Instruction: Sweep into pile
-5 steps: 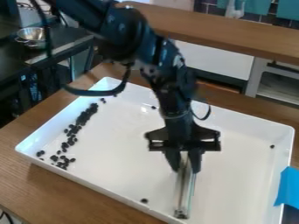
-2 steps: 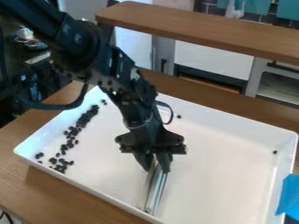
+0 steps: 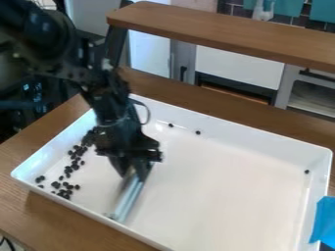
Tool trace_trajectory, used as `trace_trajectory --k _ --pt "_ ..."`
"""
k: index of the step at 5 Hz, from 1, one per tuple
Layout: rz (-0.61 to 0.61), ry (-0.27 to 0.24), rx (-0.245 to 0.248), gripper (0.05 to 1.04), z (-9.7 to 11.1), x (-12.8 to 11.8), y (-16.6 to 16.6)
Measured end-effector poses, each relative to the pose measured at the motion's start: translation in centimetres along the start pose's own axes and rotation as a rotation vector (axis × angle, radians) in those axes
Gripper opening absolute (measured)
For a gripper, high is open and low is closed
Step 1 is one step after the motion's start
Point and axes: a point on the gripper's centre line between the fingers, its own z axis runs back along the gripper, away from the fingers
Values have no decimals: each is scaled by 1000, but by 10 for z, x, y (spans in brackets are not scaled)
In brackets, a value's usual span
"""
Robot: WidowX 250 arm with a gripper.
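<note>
The black gripper (image 3: 136,171) hangs over the left half of the white tray (image 3: 229,181), shut on a long, flat silvery sweeping tool (image 3: 130,196) that slants down to the tray's near side. Dark beans (image 3: 75,164) lie in a loose band along the tray's left side, left of the tool; the arm partly hides the band's upper end. One stray bean (image 3: 198,132) and another close by are near the far wall, and a single bean (image 3: 307,171) lies by the right wall.
The tray's raised rim (image 3: 262,133) surrounds the work area on a wooden table (image 3: 46,215). Blue tape (image 3: 322,220) is at the tray's right edge. A raised wooden shelf (image 3: 222,34) stands behind.
The gripper and its tool have moved left across the tray, toward the band of beans. The tray has shifted very slightly left.
</note>
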Motion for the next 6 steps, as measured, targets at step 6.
trace_trajectory --k 6 --pt "153 -60 -143 370 40 67 -11"
